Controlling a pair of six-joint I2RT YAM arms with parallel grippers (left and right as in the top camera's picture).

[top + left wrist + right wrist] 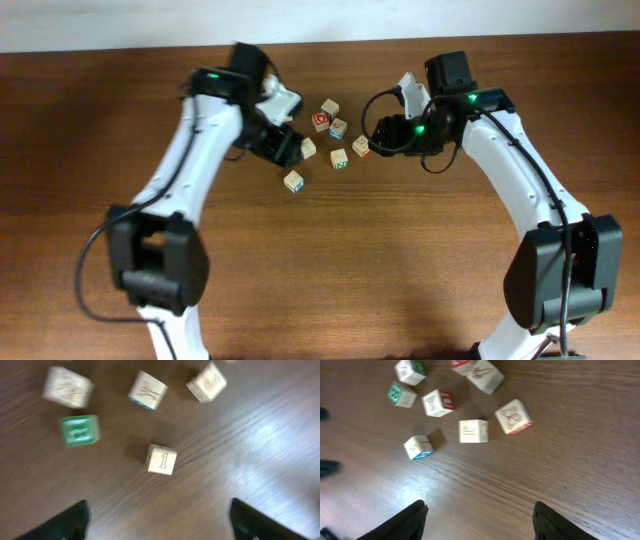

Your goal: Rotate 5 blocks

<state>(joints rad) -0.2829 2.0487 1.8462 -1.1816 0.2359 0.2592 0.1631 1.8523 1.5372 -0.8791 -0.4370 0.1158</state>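
Note:
Several small pale wooden blocks lie loosely clustered at the table's middle back, among them one (293, 181) nearest the front, one (308, 148) and one (361, 147). My left gripper (288, 148) hovers at the cluster's left side, open and empty. In the left wrist view a block printed "1" (161, 459) lies ahead of the left gripper (157, 522), its fingers (60, 525) wide apart. My right gripper (377, 135) is at the cluster's right, open and empty. Ahead of the right gripper (480, 520) lie a pale block (473, 431) and a red-edged one (514, 416).
A cube with a bright red face (321, 120) and a green-framed cube (340, 158) sit among the blocks; the green one (79, 430) shows in the left wrist view. The brown wooden table (400, 260) meets a white wall at the back.

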